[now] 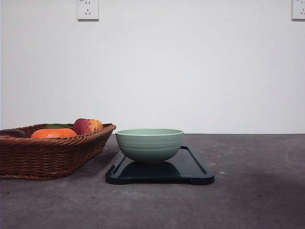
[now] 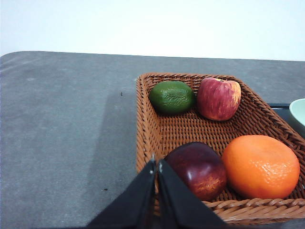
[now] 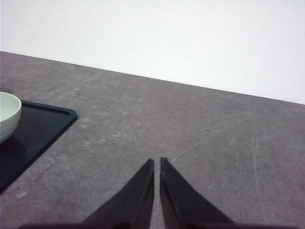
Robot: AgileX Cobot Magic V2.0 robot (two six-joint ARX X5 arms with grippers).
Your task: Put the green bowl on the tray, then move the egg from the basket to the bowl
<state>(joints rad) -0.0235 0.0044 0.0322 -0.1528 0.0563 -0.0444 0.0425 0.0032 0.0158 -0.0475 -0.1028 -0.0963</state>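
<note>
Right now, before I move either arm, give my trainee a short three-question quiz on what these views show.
1. True or false: the green bowl already sits on the tray.
2. How many pieces of fruit lie in the basket in the left wrist view? A) two B) four C) six
3. Fill in: both the left gripper and the right gripper have their jaws ____.

Key: 1 true. 2 B: a green one, a red apple, a dark red one and an orange; no egg is evident among them. 3 shut, holding nothing.
</note>
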